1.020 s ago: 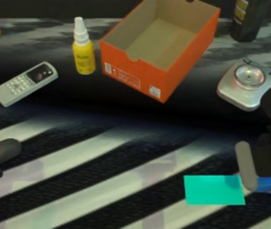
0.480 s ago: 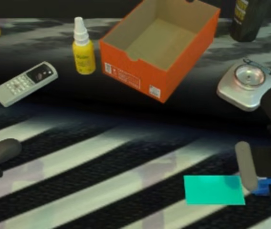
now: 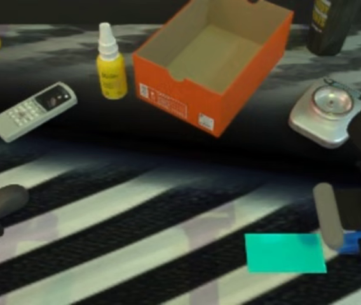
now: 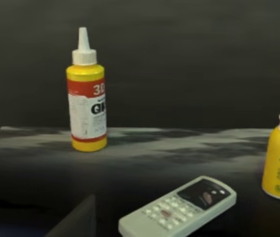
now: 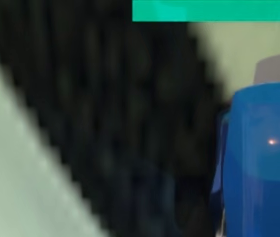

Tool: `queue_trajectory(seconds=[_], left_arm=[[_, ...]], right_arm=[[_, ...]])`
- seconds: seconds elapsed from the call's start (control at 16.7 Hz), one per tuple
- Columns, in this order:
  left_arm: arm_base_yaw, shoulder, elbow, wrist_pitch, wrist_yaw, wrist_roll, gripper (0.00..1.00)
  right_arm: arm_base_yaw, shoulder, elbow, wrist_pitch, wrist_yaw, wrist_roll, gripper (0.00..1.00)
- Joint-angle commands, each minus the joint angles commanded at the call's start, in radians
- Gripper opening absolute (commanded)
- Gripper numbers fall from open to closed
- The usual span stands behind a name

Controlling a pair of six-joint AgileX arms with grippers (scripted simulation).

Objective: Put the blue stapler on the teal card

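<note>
The teal card (image 3: pixel 285 253) lies flat on the striped cloth at the front right; its edge also shows in the right wrist view (image 5: pixel 214 10). Just right of the card, my right gripper (image 3: pixel 344 246) is shut on the blue stapler (image 3: pixel 355 243), which my arm mostly covers in the top view. Close up, the stapler (image 5: pixel 263 163) fills one side of the right wrist view, off the card. My left gripper (image 3: pixel 9 202) stays parked at the left edge of the table.
An open orange box (image 3: pixel 187 95) stands at the back centre. A yellow dropper bottle (image 3: pixel 112 70) and a white remote (image 3: pixel 33 111) are at the back left. A silver round device (image 3: pixel 330 111) and a dark bottle (image 3: pixel 330 25) are at the back right. A glue bottle (image 4: pixel 87 94) stands far left.
My right gripper and the stapler have shifted slightly toward the back of the table, and my arm now covers more of the stapler. The left arm has not moved.
</note>
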Motion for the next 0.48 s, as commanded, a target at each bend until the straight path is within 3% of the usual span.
queue_trajectory(seconds=[0.48], left_arm=[[0.000, 0.000, 0.000, 0.000, 0.000, 0.000, 1.00]], right_arm=[[0.008, -0.134, 0.207, -0.362, 0.000, -0.002, 0.00]])
